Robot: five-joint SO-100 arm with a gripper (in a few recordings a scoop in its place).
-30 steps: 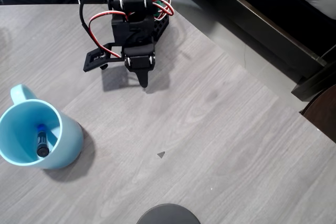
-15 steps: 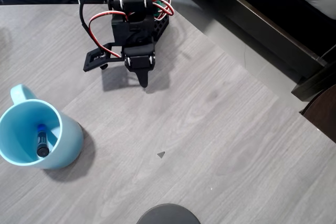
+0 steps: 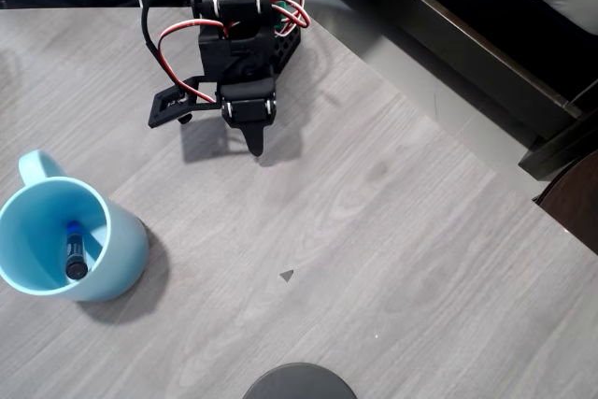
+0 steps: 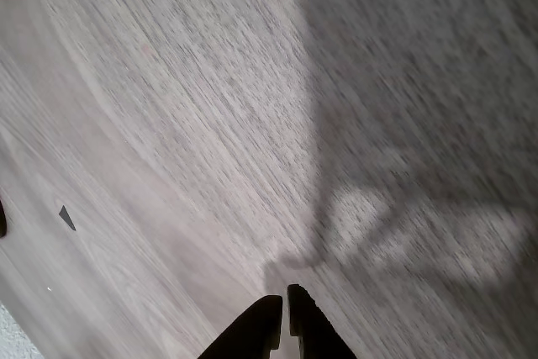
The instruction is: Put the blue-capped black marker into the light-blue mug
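Note:
The light-blue mug [image 3: 70, 238] stands at the left edge of the grey table in the overhead view, handle toward the top. The blue-capped black marker [image 3: 74, 251] rests inside it, leaning on the inner wall. My gripper [image 3: 254, 145] hangs far from the mug, up near the arm's base at the top centre, its black fingers together and pointing down at the tabletop. In the wrist view my gripper [image 4: 283, 308] shows two dark fingertips pressed side by side over bare wood grain, with nothing between them.
A dark round object [image 3: 299, 382] pokes in at the bottom edge. A small dark triangular mark [image 3: 286, 275] lies mid-table. The table's right edge runs diagonally beside a dark frame [image 3: 467, 53].

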